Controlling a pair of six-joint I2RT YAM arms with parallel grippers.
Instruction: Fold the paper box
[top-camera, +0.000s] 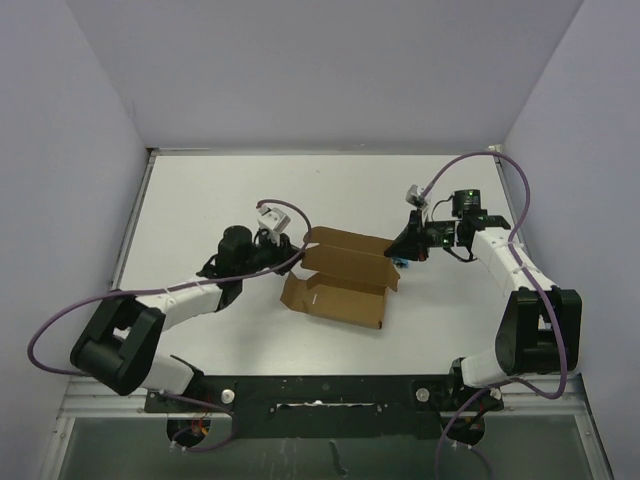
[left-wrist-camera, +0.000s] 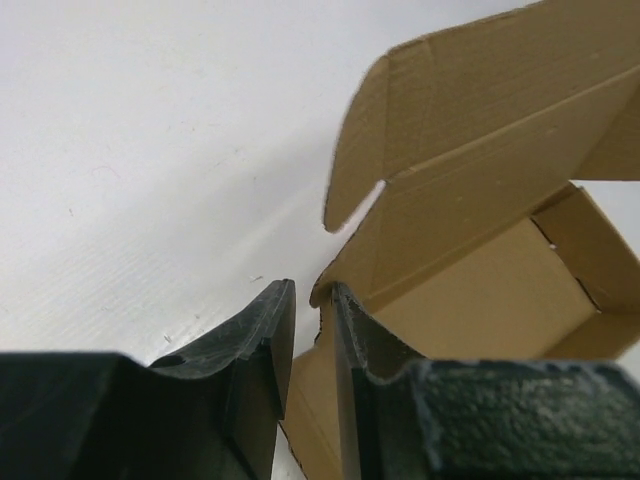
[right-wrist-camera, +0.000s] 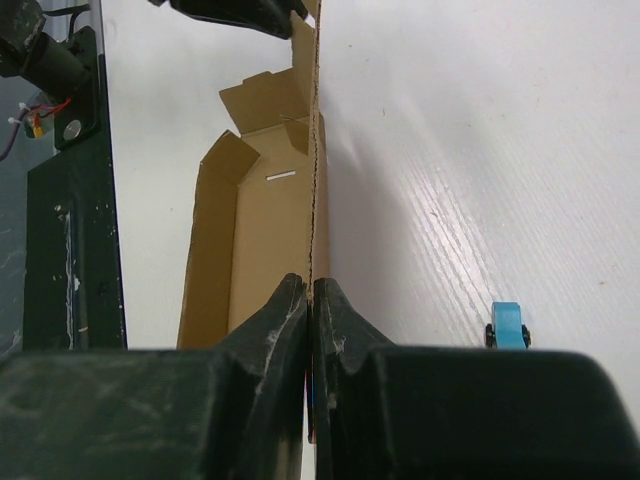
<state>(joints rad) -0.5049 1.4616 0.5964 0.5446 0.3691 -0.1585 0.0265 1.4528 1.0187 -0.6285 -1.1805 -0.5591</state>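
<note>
The paper box (top-camera: 345, 295) is a brown cardboard cut-out lying half folded at mid-table, with one long wall raised and its flaps spread. My right gripper (top-camera: 397, 245) is at the box's right end. In the right wrist view, this gripper (right-wrist-camera: 311, 282) is shut on the upright edge of the box (right-wrist-camera: 265, 230). My left gripper (top-camera: 293, 247) is at the box's back left corner. In the left wrist view, its jaws (left-wrist-camera: 312, 288) stand a narrow gap apart. A corner of the box (left-wrist-camera: 470, 200) rests against the right finger's tip (left-wrist-camera: 345, 305).
A tiny blue object (right-wrist-camera: 508, 325) lies on the white table just right of my right gripper, also seen as the blue object (top-camera: 402, 262) from above. The black base rail (top-camera: 320, 390) runs along the near edge. Lilac walls close in the table on three sides.
</note>
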